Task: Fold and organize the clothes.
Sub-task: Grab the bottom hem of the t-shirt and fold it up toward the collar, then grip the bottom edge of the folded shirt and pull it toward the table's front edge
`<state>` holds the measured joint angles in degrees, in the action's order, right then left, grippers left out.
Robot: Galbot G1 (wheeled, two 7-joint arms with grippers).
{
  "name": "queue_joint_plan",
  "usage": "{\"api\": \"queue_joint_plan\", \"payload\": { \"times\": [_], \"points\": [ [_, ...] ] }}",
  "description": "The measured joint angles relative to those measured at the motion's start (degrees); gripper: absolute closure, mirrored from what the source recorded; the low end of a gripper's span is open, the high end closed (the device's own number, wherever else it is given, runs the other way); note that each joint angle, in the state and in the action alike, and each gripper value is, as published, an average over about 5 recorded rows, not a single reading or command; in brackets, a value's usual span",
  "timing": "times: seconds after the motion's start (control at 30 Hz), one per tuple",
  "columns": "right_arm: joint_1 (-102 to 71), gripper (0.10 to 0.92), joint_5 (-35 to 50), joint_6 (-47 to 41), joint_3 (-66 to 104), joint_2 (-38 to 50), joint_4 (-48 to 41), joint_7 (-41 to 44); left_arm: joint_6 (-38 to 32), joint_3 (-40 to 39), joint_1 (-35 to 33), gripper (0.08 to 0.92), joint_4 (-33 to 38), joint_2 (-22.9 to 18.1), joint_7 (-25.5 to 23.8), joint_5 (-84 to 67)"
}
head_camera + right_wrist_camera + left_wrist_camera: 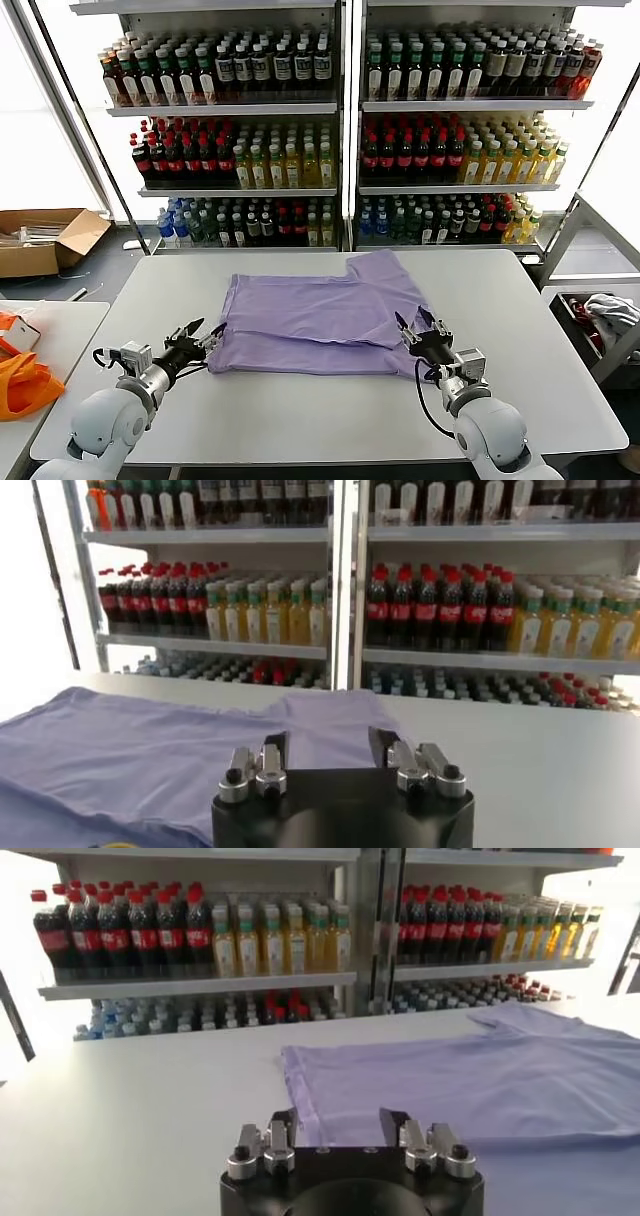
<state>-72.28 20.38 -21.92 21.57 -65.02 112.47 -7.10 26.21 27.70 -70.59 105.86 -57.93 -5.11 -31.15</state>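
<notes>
A lavender T-shirt (320,318) lies folded on the white table (300,410), one sleeve sticking out toward the back right. My left gripper (207,333) hovers at the shirt's near left corner, open, its jaws wide apart. In the left wrist view the shirt (480,1078) spreads flat beyond the left gripper (338,1118), its edge running between the fingers. My right gripper (413,320) rests over the shirt's near right edge, also open. The right wrist view shows the shirt (150,750) flat past the right gripper (328,742), with nothing pinched.
Drink shelves (340,110) full of bottles stand behind the table. A cardboard box (45,240) is on the floor at the left, and an orange bag (25,385) lies on a side table. A bin with cloth (605,315) stands at the right.
</notes>
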Motion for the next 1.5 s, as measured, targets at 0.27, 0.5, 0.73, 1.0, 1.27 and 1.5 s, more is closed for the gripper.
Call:
{"api": "queue_joint_plan", "payload": {
  "times": [0.27,0.5,0.73,1.0,1.27,1.5],
  "points": [
    [-7.7,0.203,-1.6,-2.76,2.58,-1.0,3.88,-2.89,0.14,-0.69,-3.79,0.187,2.2,-2.5,0.46,2.68],
    [-11.69,0.301,-1.57,-3.82,3.89,-1.23,5.61,-3.58,0.62,-0.89,-4.53,0.177,1.95,-3.64,0.61,3.63],
    [-13.27,0.501,-1.2,-4.72,3.56,-1.55,5.77,-3.87,0.93,-0.36,-5.25,0.301,1.15,-3.94,0.66,4.1],
    [-14.1,0.735,0.22,-4.67,3.18,-1.37,5.73,-3.63,0.99,-0.06,-5.87,0.535,0.3,-3.74,-0.18,4.76],
    [-14.82,0.917,2.26,-3.69,3.21,-1.13,5.57,-2.52,0.68,0.11,-6.38,0.76,-0.1,-3.78,-0.77,5.6],
    [-16.32,0.92,4.32,-3.0,4.22,-0.28,7.21,-1.13,0.24,0.6,-7.38,0.902,0.42,-3.69,-1.18,6.33]
  ]
}}
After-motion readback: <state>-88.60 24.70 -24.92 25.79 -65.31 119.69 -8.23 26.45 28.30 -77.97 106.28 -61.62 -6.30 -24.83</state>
